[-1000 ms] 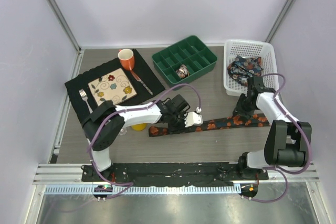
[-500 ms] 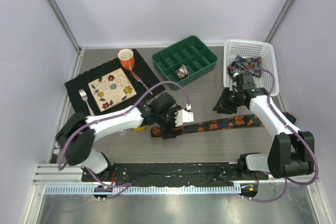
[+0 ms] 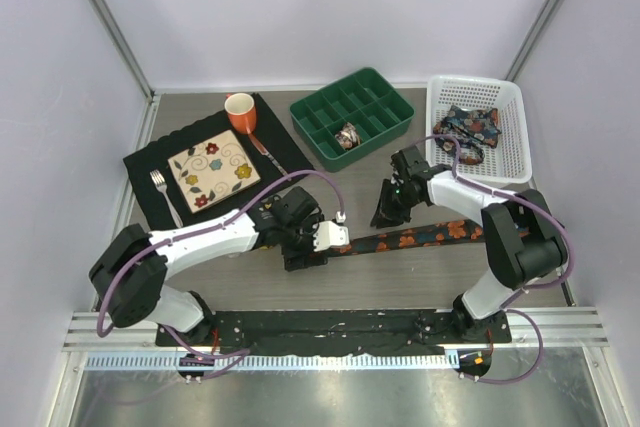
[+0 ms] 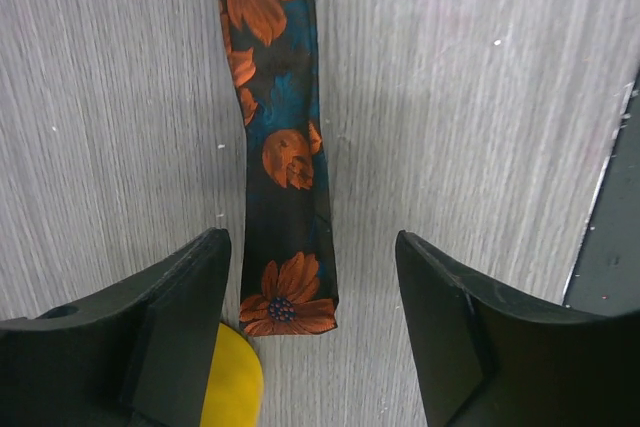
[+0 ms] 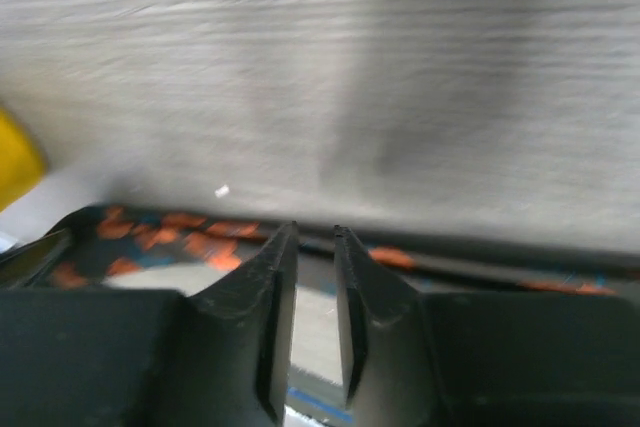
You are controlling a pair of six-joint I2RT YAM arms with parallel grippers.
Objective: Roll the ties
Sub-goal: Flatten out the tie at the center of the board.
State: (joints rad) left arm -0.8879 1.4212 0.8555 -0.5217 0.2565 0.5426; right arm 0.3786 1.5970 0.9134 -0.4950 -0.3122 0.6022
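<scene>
A grey wood-grain table (image 3: 400, 277) seen from above, with two robot arms reaching in from its near edge. A long flat tie (image 3: 430, 235), dark with orange flowers, lies stretched out in the near right part of the table, roughly parallel to the near edge. The left gripper (image 3: 305, 247) hangs over the tie's narrow left end. In the left wrist view, this gripper (image 4: 310, 242) has its claw spread wide, one finger on each side of the tie (image 4: 285, 157), neither touching it. A yellow object (image 4: 235, 387) sits just beside the tie's tip, partly behind the left finger. The right gripper (image 3: 388, 209) hovers just beyond the middle of the strip. In the blurred right wrist view, its claw (image 5: 315, 232) is narrowed to a thin slit with nothing visibly in it. At the middle of the far edge stands a green compartment tray (image 3: 395, 112) with a small rolled tie (image 3: 348, 134) in one compartment. In the far right corner, a white basket (image 3: 510, 147) holds a bundled tie (image 3: 468, 125). Near the far left corner, a black placemat (image 3: 270, 117) carries a flowered plate (image 3: 212, 169), an orange mug (image 3: 240, 109) and a fork (image 3: 160, 187).
</scene>
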